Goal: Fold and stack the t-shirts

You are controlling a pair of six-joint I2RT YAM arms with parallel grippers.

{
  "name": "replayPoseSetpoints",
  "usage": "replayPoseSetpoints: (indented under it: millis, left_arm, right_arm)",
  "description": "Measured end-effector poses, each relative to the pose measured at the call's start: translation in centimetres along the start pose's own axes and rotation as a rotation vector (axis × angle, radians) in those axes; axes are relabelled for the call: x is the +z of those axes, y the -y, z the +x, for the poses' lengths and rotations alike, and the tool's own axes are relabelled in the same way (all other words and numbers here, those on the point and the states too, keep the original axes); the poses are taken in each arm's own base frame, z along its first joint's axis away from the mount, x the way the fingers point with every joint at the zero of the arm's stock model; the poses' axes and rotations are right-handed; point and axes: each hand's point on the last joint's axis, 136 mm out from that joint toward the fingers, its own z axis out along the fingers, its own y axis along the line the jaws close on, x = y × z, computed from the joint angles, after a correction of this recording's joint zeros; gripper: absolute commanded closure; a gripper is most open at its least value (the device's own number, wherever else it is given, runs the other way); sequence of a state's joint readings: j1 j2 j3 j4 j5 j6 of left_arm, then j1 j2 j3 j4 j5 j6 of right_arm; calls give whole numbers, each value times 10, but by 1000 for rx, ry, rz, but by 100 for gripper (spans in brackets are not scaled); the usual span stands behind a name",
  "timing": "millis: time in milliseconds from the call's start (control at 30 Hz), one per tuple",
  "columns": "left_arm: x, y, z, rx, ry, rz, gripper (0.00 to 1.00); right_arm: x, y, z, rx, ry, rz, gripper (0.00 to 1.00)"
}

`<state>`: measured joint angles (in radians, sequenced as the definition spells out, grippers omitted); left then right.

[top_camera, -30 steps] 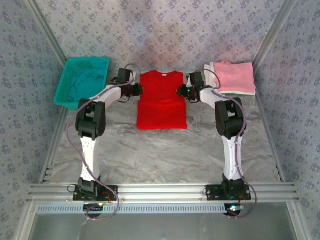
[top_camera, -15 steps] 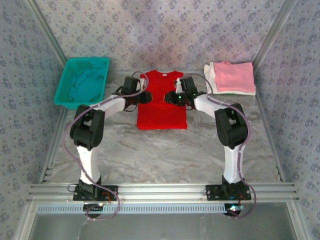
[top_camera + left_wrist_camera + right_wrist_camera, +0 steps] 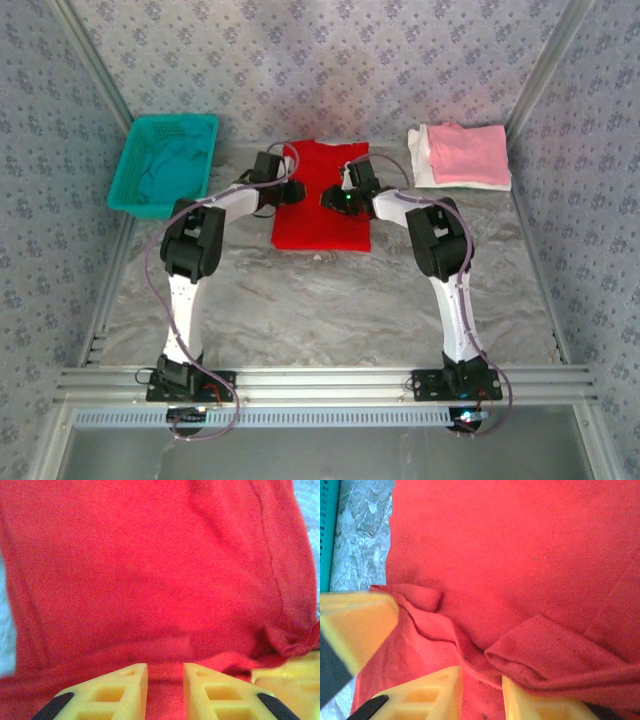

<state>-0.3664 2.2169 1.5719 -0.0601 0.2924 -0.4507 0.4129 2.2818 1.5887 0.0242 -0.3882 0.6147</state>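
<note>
The bright red t-shirt [image 3: 322, 215] lies flat at the back middle of the table, its sides drawn in toward the centre. My left gripper [image 3: 293, 190] sits over its left part, and the left wrist view shows red cloth [image 3: 150, 570] under the part-open jaws [image 3: 165, 672]. My right gripper [image 3: 330, 197] is close beside it, part open with a bunched fold of the red cloth [image 3: 520, 545] between its jaws [image 3: 481, 680]. A folded pink t-shirt [image 3: 468, 150] rests on a white one [image 3: 421, 168] at the back right. A teal t-shirt [image 3: 165, 172] lies in the basket.
The teal mesh basket [image 3: 140, 140] stands at the back left, and its edge [image 3: 327, 530] shows in the right wrist view. Patterned walls close in the back and both sides. The marbled table [image 3: 320, 300] stretches toward the arm bases.
Both grippers have moved inward from the shirt's outer edges to its middle. The red t-shirt looks about as wide as before, and the two grippers nearly meet.
</note>
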Motion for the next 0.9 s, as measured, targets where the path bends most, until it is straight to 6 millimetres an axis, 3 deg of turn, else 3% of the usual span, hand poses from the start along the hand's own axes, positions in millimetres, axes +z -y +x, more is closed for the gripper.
replayPoseSetpoints:
  millis: [133,300,433,567,667,767,900]
  left_arm:
    - [-28,-1,21,-35,-5,-19,70]
    - [-92,14,27,-44,84,-7,62]
    - [-138,26,27,-41,168,19,58]
    - [-154,11,53,-73,149,3,61]
    - [-151,-21,83,-139,74,-46,67]
    - [-148,-43,106,-189,2,-84,69]
    - [-141,-46,117,-197,-42,-78,70]
  right_arm:
    - [0,-2,-1,30,4,-8,64]
    - [-18,-15,1,44,-6,-33,58]
    - [-66,-43,3,0,16,-79,54]
    - [-128,-62,18,-98,72,-107,53]
    - [-150,-48,41,-151,96,-66,52]
    - [-149,-16,73,-164,63,3,52]
    - [-144,23,106,-179,11,101,52]
